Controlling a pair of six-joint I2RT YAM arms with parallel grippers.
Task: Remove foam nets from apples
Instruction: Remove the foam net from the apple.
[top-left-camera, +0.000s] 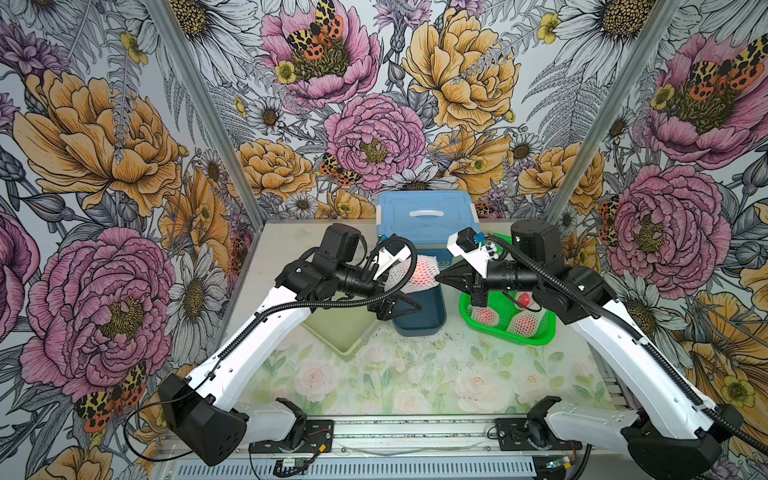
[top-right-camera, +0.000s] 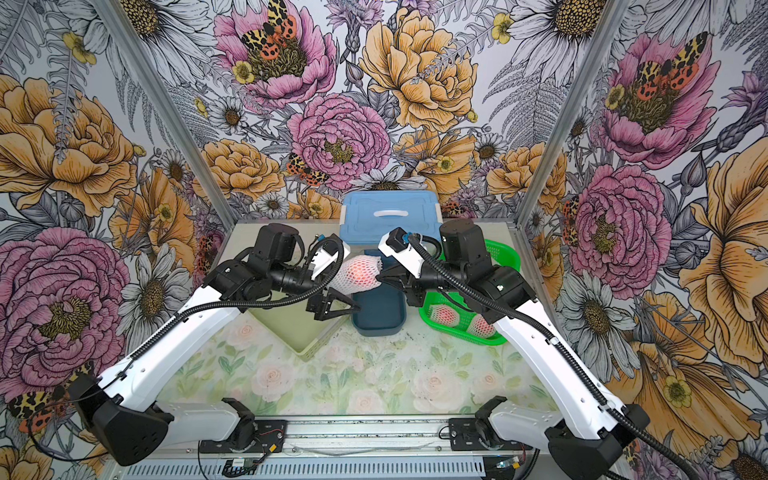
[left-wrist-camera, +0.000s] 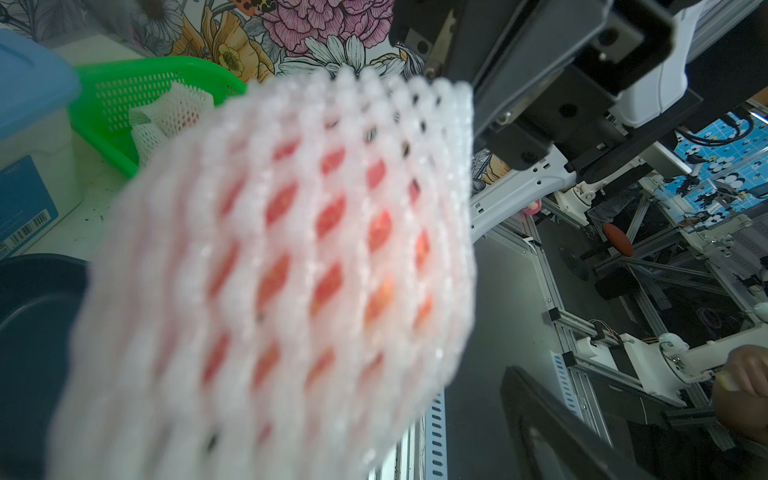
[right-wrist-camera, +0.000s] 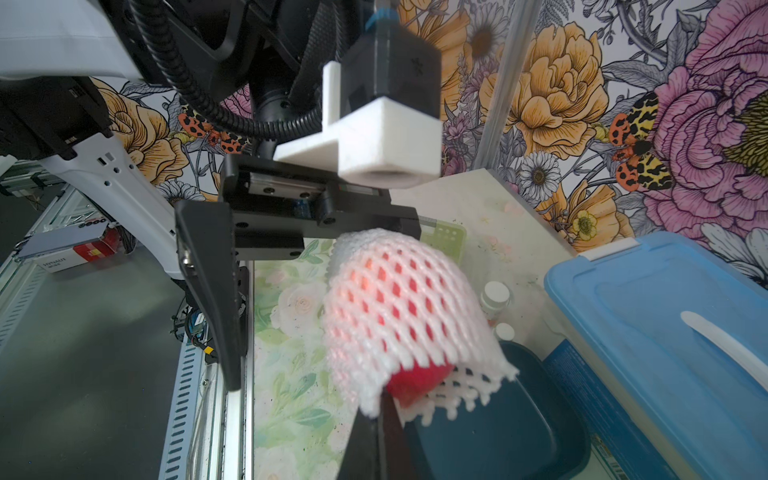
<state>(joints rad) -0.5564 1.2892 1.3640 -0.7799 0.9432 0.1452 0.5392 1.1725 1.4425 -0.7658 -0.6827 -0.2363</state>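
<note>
Overhead, in both top views, the right gripper (top-left-camera: 445, 276) is pinching one end of a net (top-left-camera: 415, 274) between its closed fingers and holding it in the air over the dark tray (top-left-camera: 419, 326). An apple (top-left-camera: 422, 272) is glowing red through the mesh. The left gripper (top-left-camera: 411, 287) is standing wide open at the net's other side. Its lower finger is hanging well below the net, and the upper one is hiding behind it. Beside the tray, a green basket (top-left-camera: 519, 338) is holding three netted apples (top-left-camera: 484, 316), and a blue box (top-left-camera: 424, 216) is sitting at the back of the table (top-left-camera: 415, 374).

Seen from the left wrist, the net (left-wrist-camera: 291, 270) is filling most of the picture, close and blurred, with red showing through its diamond holes. One black finger (left-wrist-camera: 552, 428) of the left gripper is reaching in, well apart from the net. The basket (left-wrist-camera: 199, 68) is showing behind, with a netted apple inside.

Seen from the right wrist, the right gripper (right-wrist-camera: 376, 419) is clamping the net's frilly edge, its fingers pressed together. Bare red apple skin (right-wrist-camera: 415, 378) is peeking out of that open end. The left gripper (right-wrist-camera: 328, 299) is spreading its jaws wide. One finger is standing well to the side of the net and the other is at the net's far end, where touch cannot be told. Two small white bottles (right-wrist-camera: 494, 297) are standing between tray (right-wrist-camera: 498, 436) and box (right-wrist-camera: 665, 311).
</note>
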